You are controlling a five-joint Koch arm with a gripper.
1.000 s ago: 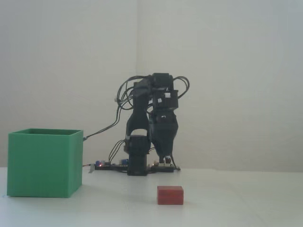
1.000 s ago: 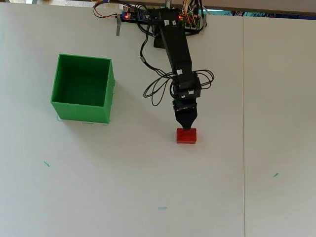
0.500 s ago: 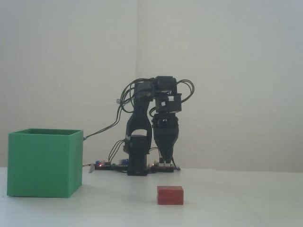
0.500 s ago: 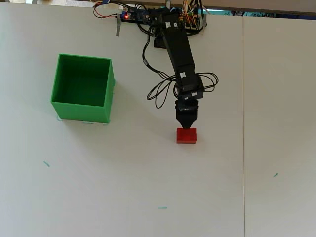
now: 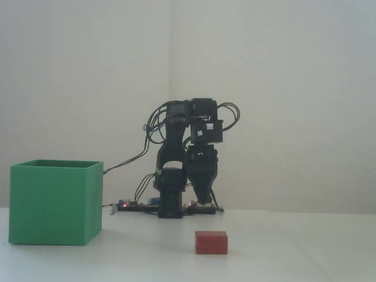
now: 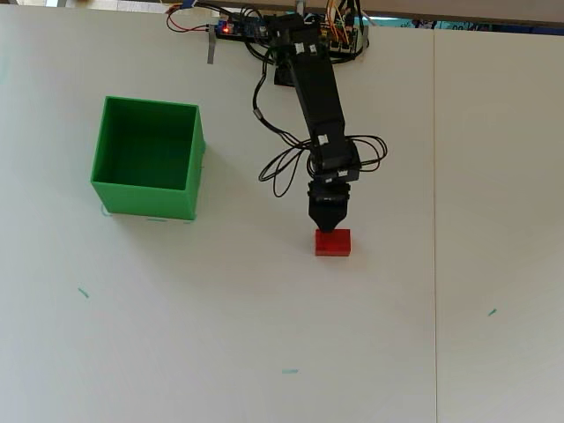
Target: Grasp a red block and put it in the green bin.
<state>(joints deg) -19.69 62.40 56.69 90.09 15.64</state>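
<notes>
The red block (image 6: 333, 242) lies flat on the white bench (image 6: 264, 335), about midway across it in the overhead view and a little nearer the bottom of that view than the far edge. In the fixed view the red block (image 5: 211, 242) sits alone on the bench surface toward the front, with nothing touching it.

The green bin (image 6: 148, 158) stands upright on the bench toward the left edge in the overhead view, well apart from the block, its open top showing a bare green floor inside. In the fixed view the green bin (image 5: 55, 202) is at the left, much taller than the block.

The arm (image 6: 315, 88) reaches out from its base at the far edge of the bench, where circuit boards and wires (image 6: 256, 26) lie. Loops of black cable (image 6: 282, 167) hang off its wrist. The jaws (image 6: 329, 222) point down, with their tip just behind the block's far edge in the overhead view. In the fixed view the jaws (image 5: 201, 200) hang above the bench, their tip higher than the top of the block and clear of it. The tip reads as one dark tapered point in both views, so I cannot tell whether the jaws stand wide or narrow; nothing is seen between them
</notes>
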